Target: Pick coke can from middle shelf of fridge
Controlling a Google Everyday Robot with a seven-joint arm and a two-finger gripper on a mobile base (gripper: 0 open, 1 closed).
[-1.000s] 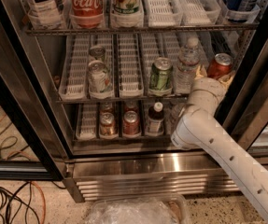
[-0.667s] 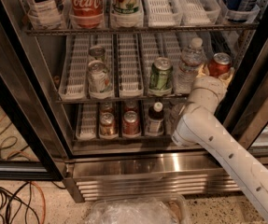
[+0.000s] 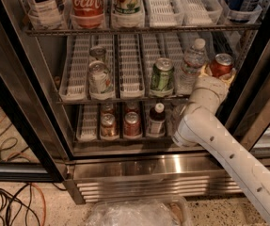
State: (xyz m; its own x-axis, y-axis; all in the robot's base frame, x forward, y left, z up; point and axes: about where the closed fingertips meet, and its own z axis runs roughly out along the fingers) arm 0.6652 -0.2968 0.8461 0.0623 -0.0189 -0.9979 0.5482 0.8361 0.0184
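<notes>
The red coke can (image 3: 221, 63) with a silver top stands at the right end of the middle shelf (image 3: 129, 65), a wire rack with white slotted lane trays, inside the fridge (image 3: 125, 167). My gripper (image 3: 218, 72) reaches into the fridge at that can. A tan pad shows tight against each side of the can, so the gripper looks shut on it. The can rests upright on the shelf. My white wrist (image 3: 209, 94) hides the can's lower part.
A water bottle (image 3: 192, 64) stands just left of the coke can, then a green can (image 3: 162, 76) and two silver cans (image 3: 99, 76). A Coca-Cola bottle (image 3: 86, 0) is on the rack above. Cans and a bottle fill the rack below. The black door frame (image 3: 254, 55) is close on the right.
</notes>
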